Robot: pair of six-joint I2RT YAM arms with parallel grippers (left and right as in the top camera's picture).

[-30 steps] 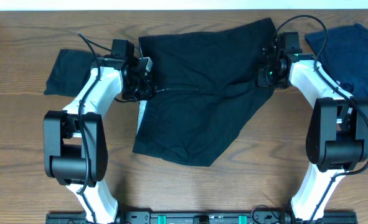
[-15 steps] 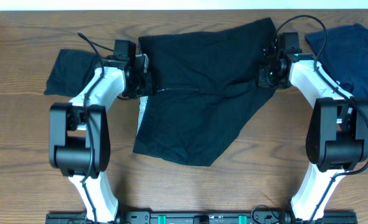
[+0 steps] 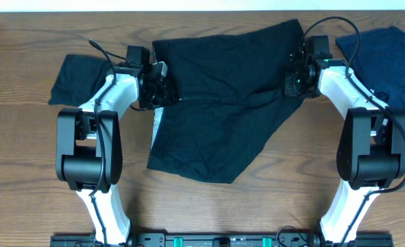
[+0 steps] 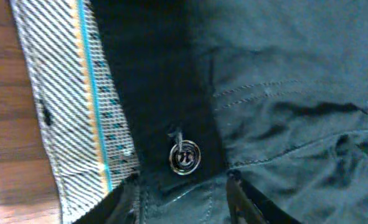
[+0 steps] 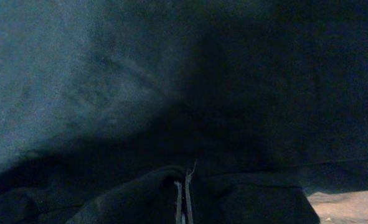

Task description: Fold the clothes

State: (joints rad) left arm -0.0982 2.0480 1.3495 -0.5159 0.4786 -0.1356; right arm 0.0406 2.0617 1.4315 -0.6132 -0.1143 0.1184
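A large black garment (image 3: pixel 223 96) lies spread mid-table, with a whitish striped lining strip (image 3: pixel 155 127) along its left edge. In the left wrist view the strip (image 4: pixel 78 106) runs beside a metal button (image 4: pixel 185 157) on the black waistband. My left gripper (image 3: pixel 162 89) sits at that edge, open, its fingers (image 4: pixel 236 193) straddling the waistband just below the button. My right gripper (image 3: pixel 292 82) is at the garment's right edge. Its fingertips (image 5: pixel 182 199) are pressed together on a fold of black cloth (image 5: pixel 140 193).
A small folded black garment (image 3: pixel 75 79) lies at the far left. A navy blue garment (image 3: pixel 387 62) lies crumpled at the far right, partly out of frame. Bare wooden table (image 3: pixel 38 158) shows in front and to both sides.
My left arm has swung in and its gripper has shifted slightly up and right onto the garment's waistband edge. The right arm and the garment have not moved.
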